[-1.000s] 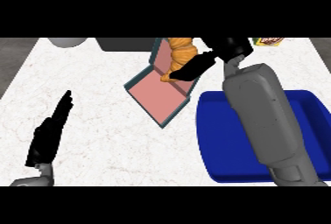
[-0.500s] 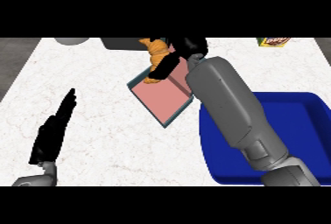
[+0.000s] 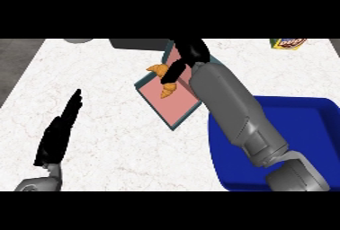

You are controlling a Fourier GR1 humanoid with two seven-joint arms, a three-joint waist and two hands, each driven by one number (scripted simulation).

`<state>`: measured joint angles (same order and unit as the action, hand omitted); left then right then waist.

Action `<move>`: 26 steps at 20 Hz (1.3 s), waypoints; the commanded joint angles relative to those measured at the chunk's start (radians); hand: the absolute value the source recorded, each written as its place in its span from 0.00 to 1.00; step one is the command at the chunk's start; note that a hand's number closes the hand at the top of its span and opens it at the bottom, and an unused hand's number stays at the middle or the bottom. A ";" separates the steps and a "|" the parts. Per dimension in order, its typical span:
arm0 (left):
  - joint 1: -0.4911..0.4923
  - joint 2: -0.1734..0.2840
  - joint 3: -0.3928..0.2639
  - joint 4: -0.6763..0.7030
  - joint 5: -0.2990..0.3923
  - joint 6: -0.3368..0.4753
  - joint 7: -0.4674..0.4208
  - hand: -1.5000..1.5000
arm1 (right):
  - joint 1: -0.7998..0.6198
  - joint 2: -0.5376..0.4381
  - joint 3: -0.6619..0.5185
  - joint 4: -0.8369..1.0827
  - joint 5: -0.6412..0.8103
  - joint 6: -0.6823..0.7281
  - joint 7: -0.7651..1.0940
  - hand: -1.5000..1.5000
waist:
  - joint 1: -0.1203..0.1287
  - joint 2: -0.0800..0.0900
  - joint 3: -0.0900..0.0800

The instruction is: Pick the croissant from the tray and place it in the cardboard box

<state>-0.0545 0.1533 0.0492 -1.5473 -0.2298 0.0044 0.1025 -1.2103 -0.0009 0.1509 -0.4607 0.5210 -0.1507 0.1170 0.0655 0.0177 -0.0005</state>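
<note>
An orange croissant (image 3: 167, 91) is held in my right hand (image 3: 190, 53), whose black fingers curl round its middle so only its two ends show. It hangs over the left part of the box (image 3: 174, 108), a shallow container with a pink inside and a teal rim, lying slanted on the white counter. My grey right forearm crosses the box's right side and hides it. The blue tray (image 3: 302, 121) sits at the right, partly under that arm. At the left, my left hand (image 3: 58, 132) rests open with its fingers straight.
A grey object (image 3: 138, 44) stands at the back behind the box, and a grey bowl (image 3: 78, 40) at the back left. A yellow packet (image 3: 289, 43) lies at the back right. The counter's left edge borders a dark floor (image 3: 13, 67).
My right hand has carried the croissant left and nearer, from the box's far corner to over its left part. The left hand has stayed still.
</note>
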 commanded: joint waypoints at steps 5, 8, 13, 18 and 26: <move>-0.001 0.001 0.003 0.020 0.007 -0.010 -0.031 0.50 | 0.021 0.001 -0.128 0.003 -0.198 -0.253 -0.130 0.00 | 0.008 0.005 0.001; 0.050 0.018 0.022 -0.016 0.008 -0.006 -0.040 0.50 | -0.029 -0.006 -0.245 0.001 -0.263 -0.224 -0.165 0.00 | -0.012 -0.001 0.001; 0.056 -0.011 -0.009 -0.015 -0.014 0.008 -0.018 0.50 | 0.008 -0.076 -0.374 -0.010 -0.386 -0.173 -0.275 0.00 | -0.031 -0.004 0.001; 0.038 0.014 0.035 -0.020 0.011 0.000 0.002 0.50 | 0.059 -0.183 -0.452 0.003 -0.432 -0.180 -0.328 0.00 | -0.042 -0.008 0.001; 0.061 -0.013 0.009 0.011 -0.020 0.021 -0.061 0.50 | 0.143 -0.456 -0.536 0.058 -0.503 0.083 -0.397 0.00 | -0.047 -0.008 0.001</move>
<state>-0.0160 0.1550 0.0738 -1.5531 -0.2273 0.0093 0.0835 -1.1139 -0.3476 -0.3515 -0.4208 0.0474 -0.1776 -0.2356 0.0219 0.0103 0.0008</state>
